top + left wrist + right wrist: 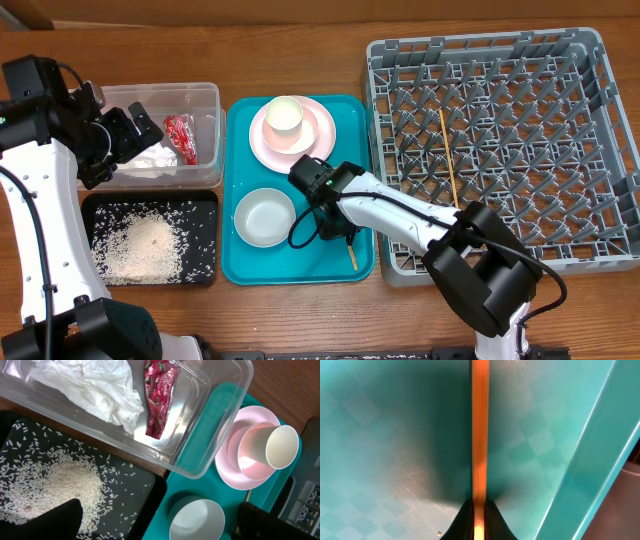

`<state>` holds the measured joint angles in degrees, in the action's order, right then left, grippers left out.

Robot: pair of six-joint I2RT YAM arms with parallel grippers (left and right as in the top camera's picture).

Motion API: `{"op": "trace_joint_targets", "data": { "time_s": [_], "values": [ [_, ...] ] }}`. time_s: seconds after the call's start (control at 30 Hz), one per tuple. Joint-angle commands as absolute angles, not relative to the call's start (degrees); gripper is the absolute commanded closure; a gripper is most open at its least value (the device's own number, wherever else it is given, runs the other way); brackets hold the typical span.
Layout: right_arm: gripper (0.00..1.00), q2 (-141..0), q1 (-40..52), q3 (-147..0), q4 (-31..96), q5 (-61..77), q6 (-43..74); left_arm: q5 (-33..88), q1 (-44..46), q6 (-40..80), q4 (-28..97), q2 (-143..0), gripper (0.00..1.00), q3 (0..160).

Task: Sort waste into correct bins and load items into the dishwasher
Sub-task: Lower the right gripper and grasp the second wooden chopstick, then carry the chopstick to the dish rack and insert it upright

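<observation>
The chopstick (pixel 479 435) lies flat on the floor of the teal tray (pixel 380 435), close to the tray's raised right wall. The right gripper (pixel 479 525) is clamped on it: in the right wrist view the two dark fingertips press against the stick from either side, right down at the tray surface. A second chopstick (pixel 448 160) lies across the pegs of the dish rack (pixel 480 45), which stands just right of the tray on the table (pixel 300 50).

The risks come from the stick being thin and smooth. A narrow pinch could let it pivot or slide out during the lift. Its free end could catch the tray wall on the way over, since the wall is so near. Released carelessly, it could drop through the rack's grid floor.

On the same tray, the grey-white bowl (pixel 265 217) sits just left of the arm, and the pink plate (pixel 318 135) with the cup (pixel 284 115) is behind it; a wide swing could knock them.

The left gripper (pixel 140 128) hovers over the clear tub (pixel 212 100), fingers (pixel 62 517) spread and empty. The red wrapper (pixel 181 138) and tissue (pixel 150 160) are inside, with rice (pixel 145 245) in the black tray (pixel 207 200).
</observation>
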<state>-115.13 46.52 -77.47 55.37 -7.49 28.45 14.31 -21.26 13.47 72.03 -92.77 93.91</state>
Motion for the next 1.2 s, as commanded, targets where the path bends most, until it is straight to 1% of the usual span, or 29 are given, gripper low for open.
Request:
{"op": "trace_joint_targets", "data": {
  "time_s": [0.0, 0.33, 0.5, 0.57, 0.77, 1.0, 1.17],
  "values": [
    [0.96, -115.72, 45.67, -80.25, 59.02, -7.25, 28.47, 14.15, -21.26, 12.84, 71.94, -91.83, 0.0, 94.7],
    [0.96, -114.21, 39.97, -105.65, 74.56, -7.7, 28.12, 14.15, -21.26, 12.84, 71.94, -91.83, 0.0, 94.7],
    [0.96, -112.68, 35.75, -113.82, 79.2, -13.15, 26.89, 14.15, -21.26, 12.84, 71.94, -91.83, 0.0, 94.7],
    [0.96, -112.14, 33.21, -114.26, 79.83, -14.74, 25.32, 14.15, -21.26, 12.84, 71.94, -91.83, 0.0, 94.7],
    [0.96, -112.14, 24.08, -111.72, 83.02, -14.81, 12.75, 14.15, -21.26, 12.84, 71.96, -91.83, 0.0, 94.7],
    [0.96, -112.14, 14.39, -105.45, 80.4, -14.28, 11.05, 14.15, -21.26, 12.84, 71.94, -91.83, 0.0, 94.7],
    [0.96, -112.18, 10.09, -98.78, 75.85, -13.21, 8.45, 14.15, -21.28, 12.84, 71.94, -91.83, 0.0, 94.7]
  ]
}}
